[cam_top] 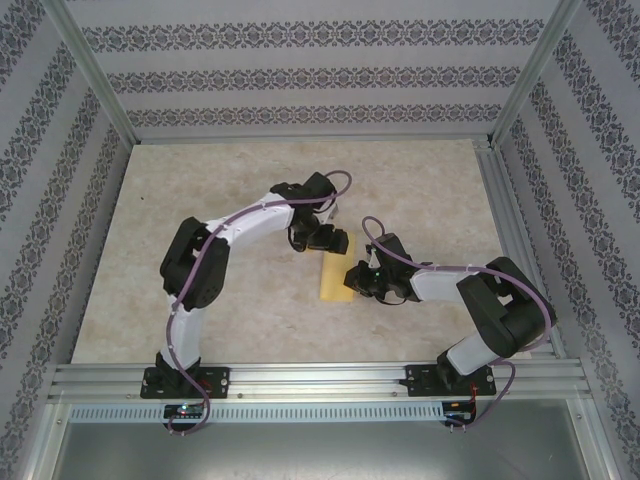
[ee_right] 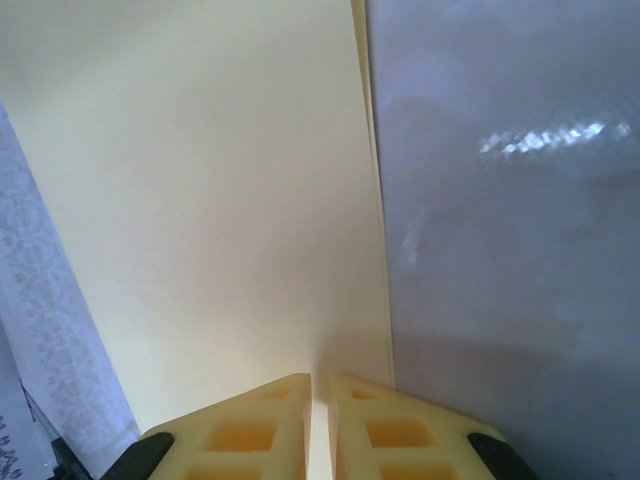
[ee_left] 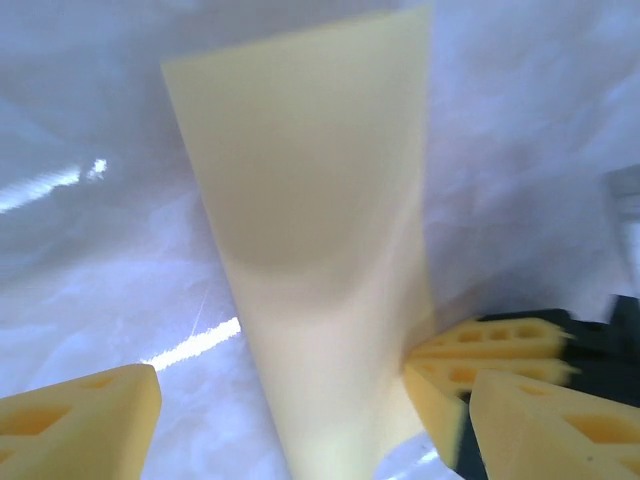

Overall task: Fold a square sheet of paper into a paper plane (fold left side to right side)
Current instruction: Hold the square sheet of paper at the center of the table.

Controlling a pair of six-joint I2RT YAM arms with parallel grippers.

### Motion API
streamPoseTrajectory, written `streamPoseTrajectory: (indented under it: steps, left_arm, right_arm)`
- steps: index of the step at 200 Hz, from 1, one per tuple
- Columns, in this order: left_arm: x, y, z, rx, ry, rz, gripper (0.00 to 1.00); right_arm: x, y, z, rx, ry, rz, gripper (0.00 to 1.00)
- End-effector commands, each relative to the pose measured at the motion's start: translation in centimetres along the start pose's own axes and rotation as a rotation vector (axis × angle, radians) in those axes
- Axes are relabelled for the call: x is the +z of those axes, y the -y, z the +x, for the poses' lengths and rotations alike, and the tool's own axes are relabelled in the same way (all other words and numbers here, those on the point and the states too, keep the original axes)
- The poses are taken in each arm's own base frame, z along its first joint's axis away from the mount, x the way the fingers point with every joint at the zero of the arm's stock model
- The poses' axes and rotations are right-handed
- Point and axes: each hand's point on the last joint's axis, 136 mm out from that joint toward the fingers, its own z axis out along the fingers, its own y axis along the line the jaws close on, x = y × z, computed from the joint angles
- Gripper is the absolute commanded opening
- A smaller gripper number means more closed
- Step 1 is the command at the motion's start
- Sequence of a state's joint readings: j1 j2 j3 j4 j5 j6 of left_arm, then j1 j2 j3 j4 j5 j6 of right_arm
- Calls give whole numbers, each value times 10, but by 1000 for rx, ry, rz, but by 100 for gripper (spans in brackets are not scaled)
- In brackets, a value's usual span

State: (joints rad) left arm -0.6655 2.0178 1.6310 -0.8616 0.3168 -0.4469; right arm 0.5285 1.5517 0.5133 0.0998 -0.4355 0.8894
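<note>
Paper plane (cam_top: 333, 272) lay folded narrow near the middle of the table (cam_top: 200, 200), its length running from 12 to 6 o'clock. Left gripper (ee_left: 315, 390) straddled its 12 o'clock end with fingers wide apart, holding nothing; right gripper (ee_right: 318, 397), at the paper's 4 o'clock, was pinched on its edge. With one pinch only, I judged that a sideways tug could swivel the thin paper, skew the crease, or let the fold spring open
</note>
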Motion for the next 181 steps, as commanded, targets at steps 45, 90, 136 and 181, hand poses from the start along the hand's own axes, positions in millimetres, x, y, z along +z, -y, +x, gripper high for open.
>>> streamPoseTrajectory:
  steps: [45, 90, 136, 181]
  left_arm:
    - [-35, 55, -9, 28, 88, 294, 56]
    - [4, 38, 3, -12, 22, 257, 54]
    - [28, 29, 10, -37, -21, 261, 49]
    - [44, 17, 18, -50, -52, 225, 45]
  right_arm:
    - [10, 38, 13, 16, -28, 147, 14]
    - [10, 37, 12, 16, -30, 143, 14]
    - [10, 38, 12, 17, -31, 145, 14]
    - [11, 38, 13, 17, -32, 146, 14]
